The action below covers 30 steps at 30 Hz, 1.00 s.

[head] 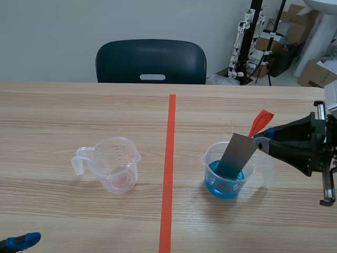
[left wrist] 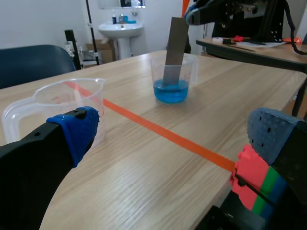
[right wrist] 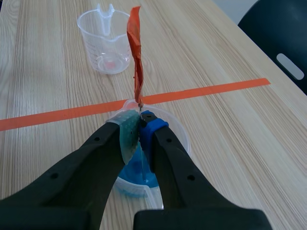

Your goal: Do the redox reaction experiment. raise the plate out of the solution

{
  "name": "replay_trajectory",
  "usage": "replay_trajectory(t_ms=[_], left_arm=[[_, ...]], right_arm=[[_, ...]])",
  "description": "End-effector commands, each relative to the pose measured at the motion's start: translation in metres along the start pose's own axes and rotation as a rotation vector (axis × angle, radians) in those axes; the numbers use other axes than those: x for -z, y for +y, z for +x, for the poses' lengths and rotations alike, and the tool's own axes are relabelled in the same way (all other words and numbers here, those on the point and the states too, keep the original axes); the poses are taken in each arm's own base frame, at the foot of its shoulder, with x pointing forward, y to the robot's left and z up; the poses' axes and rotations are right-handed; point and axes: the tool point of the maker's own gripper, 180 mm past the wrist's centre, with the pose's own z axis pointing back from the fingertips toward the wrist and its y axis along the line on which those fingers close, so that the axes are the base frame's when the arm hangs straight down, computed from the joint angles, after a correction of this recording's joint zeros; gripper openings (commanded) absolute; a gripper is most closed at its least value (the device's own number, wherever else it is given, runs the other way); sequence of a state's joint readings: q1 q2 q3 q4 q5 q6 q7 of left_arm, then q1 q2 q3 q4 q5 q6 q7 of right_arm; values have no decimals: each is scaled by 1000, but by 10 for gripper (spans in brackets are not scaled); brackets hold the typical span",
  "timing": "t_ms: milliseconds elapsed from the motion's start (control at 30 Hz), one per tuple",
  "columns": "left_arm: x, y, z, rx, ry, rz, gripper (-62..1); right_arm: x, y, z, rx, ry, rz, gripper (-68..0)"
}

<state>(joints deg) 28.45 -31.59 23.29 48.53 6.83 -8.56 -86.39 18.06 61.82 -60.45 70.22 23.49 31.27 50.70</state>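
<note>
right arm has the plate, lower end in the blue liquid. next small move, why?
Probably lift the plate a little, along its tilt. The right pincer is shut on the plate's top; the lower end sits in the blue solution, and it stands tilted inside the cup, so a sideways pull might tip the cup.

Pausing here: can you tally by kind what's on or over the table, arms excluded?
2 clear plastic measuring cups: the empty cup and the cup of blue solution
1 grey metal plate, standing tilted in the blue solution
1 orange-red tag at the plate's top end
Total: 4
</note>
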Motion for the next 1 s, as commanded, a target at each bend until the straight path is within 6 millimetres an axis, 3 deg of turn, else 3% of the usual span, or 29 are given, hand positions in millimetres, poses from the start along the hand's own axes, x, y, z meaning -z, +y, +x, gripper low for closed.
replay_trajectory(t_ms=[0, 33, 200, 500, 633, 967], left_arm=[[-9, 4, 13, 1, -27, 4, 14], [-13, 8, 14, 0, -18, 13, 11], [-26, 22, 24, 16, 10, 11, -242], [-18, 44, 50, 110, -29, -31, -516], [-4, 51, 56, 112, -19, -66, -579], [28, 68, 59, 79, 69, -87, -584]], right_arm=[[-2, -9, 16, -15, -43, -14, -667], [-2, -9, 17, -15, -43, -15, -667], [-6, -12, 22, 8, -57, -28, -667], [-9, -15, 32, 35, -62, -43, -667], [-10, -17, 37, 50, -59, -54, -667], [-4, -10, 45, 83, -9, -42, -667]])
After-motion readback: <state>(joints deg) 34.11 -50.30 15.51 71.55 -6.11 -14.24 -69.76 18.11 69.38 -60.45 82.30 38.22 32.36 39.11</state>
